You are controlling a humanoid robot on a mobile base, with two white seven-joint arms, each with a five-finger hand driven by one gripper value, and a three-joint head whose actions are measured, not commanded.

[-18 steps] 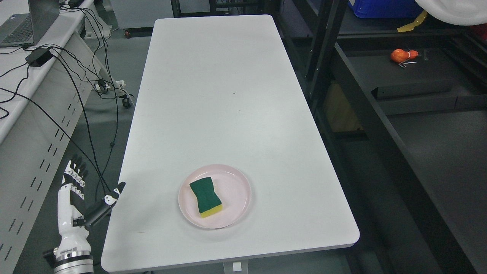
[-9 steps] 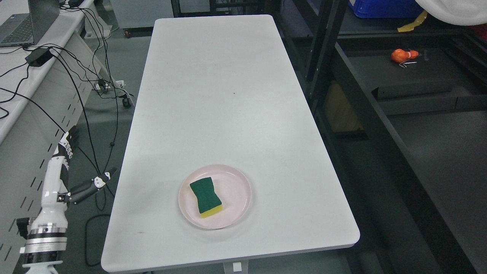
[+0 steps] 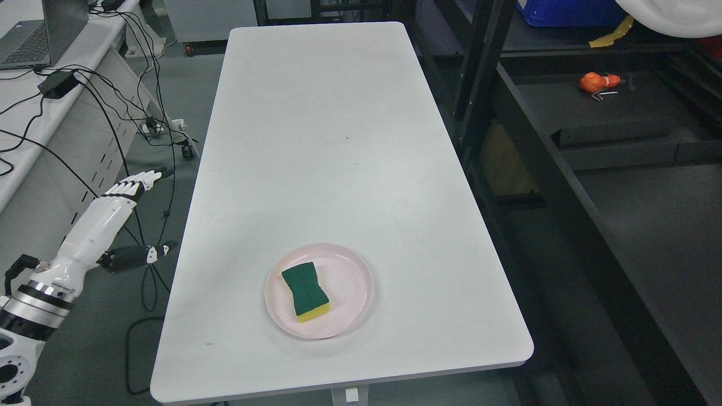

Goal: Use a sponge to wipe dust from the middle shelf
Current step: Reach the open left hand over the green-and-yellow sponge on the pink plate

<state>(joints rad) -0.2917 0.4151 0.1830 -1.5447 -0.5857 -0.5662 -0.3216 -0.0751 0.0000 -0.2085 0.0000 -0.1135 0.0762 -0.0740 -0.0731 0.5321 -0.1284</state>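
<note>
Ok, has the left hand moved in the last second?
Yes. The left hand has risen and tipped toward the table, fingers open, still off its left edge. The sponge is untouched.

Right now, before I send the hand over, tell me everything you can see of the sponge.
The sponge is a two-layer scrubbing pad: a dark green scouring face on top and a yellow foam layer beneath, which shows along its near edge. Its long sides pinch in to a waist. It lies flat, green face up, turned at a slant, in the left half of the pink plate, which stands near the front edge of the white table. Only the plate touches it. The left hand is off to the table's left, well away.
</note>
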